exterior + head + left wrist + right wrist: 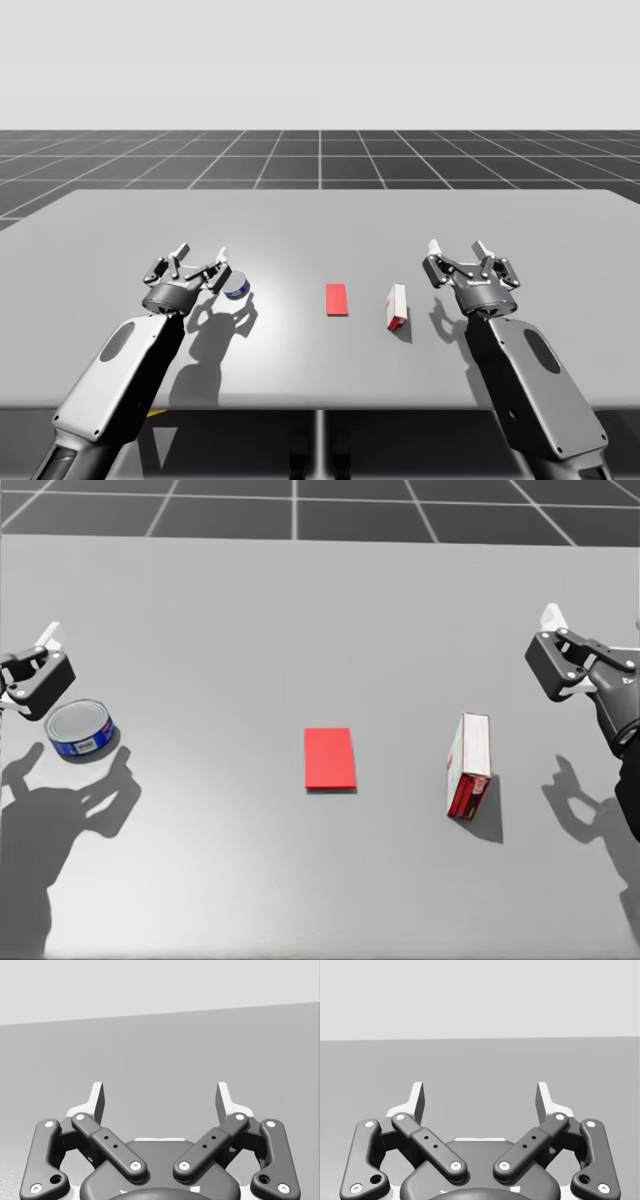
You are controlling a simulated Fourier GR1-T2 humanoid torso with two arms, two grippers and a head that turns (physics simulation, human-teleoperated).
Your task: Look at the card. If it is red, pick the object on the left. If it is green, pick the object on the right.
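A red card (337, 299) (329, 757) lies flat at the table's middle. Left of it a short blue-and-silver can (237, 288) (80, 729) stands upright on its base. Right of the card a red-and-white box (397, 306) (469, 765) lies on the table. My left gripper (201, 256) (160, 1097) hovers open just left of the can, nothing between its fingers. My right gripper (457, 248) (480, 1097) hangs open to the right of the box, also holding nothing.
The grey table (320, 230) stretches wide behind the objects, with its front edge near my arms. A dark gridded floor (320, 155) lies beyond the far edge.
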